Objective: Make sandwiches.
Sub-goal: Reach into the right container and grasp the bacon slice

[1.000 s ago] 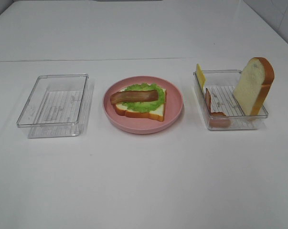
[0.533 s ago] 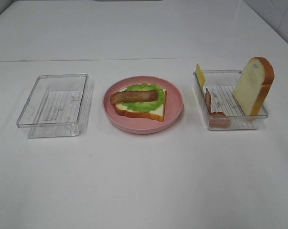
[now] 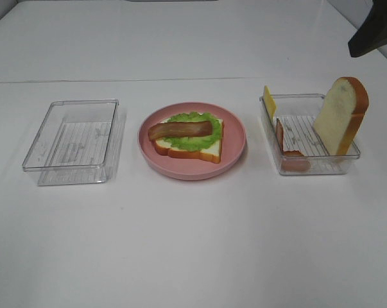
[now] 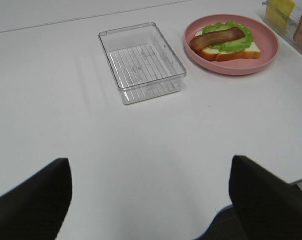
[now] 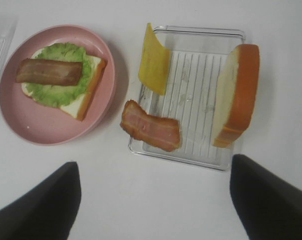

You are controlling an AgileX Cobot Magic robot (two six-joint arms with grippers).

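Note:
An open-faced sandwich (image 3: 188, 136) lies on the pink plate (image 3: 235, 151): a white bread slice, green lettuce, one bacon strip on top. The right wrist view shows it too, sandwich (image 5: 58, 80). Beside the plate, a clear tray (image 5: 196, 100) holds a yellow cheese slice (image 5: 154, 62), a bacon strip (image 5: 151, 131) and an upright bread slice (image 5: 237, 95). My right gripper (image 5: 153, 205) hangs open above that tray's near side, holding nothing. In the exterior view only a dark part of the right arm (image 3: 373, 29) shows at the top right. My left gripper (image 4: 151, 200) is open and empty, well back from the plate.
An empty clear tray (image 3: 77, 138) sits left of the plate, also seen as the empty tray (image 4: 140, 60) in the left wrist view. A seam in the white tabletop runs behind the trays. The table's front edge shows near the left gripper's fingers (image 4: 271, 195).
A dark part of the right arm has come into the exterior view at the top right. The food, plate and trays have not moved.

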